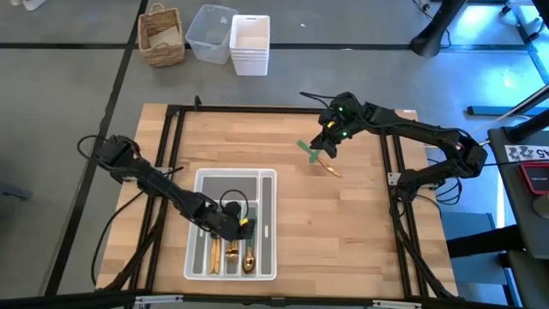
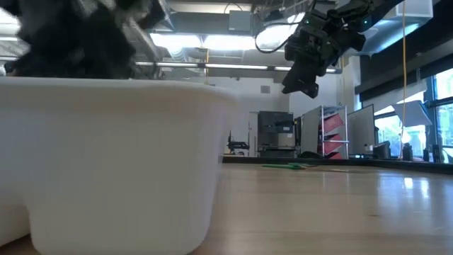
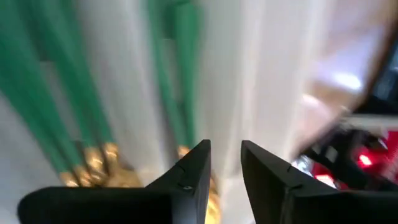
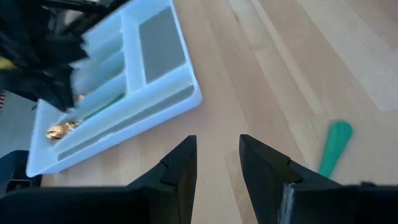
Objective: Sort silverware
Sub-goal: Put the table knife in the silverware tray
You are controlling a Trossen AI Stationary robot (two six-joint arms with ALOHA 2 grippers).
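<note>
The white organizer tray (image 1: pixel 268 225) lies at the table's near middle. Several pieces of silverware lie in its long compartments, green handles toward the far edge and gold heads (image 1: pixel 248 257) at the near end. My left gripper (image 1: pixel 238 225) hovers low over these compartments, open, with nothing between its fingers (image 3: pixel 225 171). More silverware (image 1: pixel 310 151) lies loose on the wood to the right of the tray, its gold head (image 1: pixel 331 170) pointing near-right. My right gripper (image 1: pixel 327 142) hangs open above that loose silverware, well clear of the table (image 2: pixel 304 79). Its wrist view shows one green handle end (image 4: pixel 334 148).
Beyond the table's far edge stand a wicker basket (image 1: pixel 161 36), a clear plastic tub (image 1: pixel 210 33) and a stack of white bins (image 1: pixel 250 43). Black frame rails (image 1: pixel 171 137) run along the table's sides. Bare wood (image 1: pixel 343 232) stretches between the tray and the right rail.
</note>
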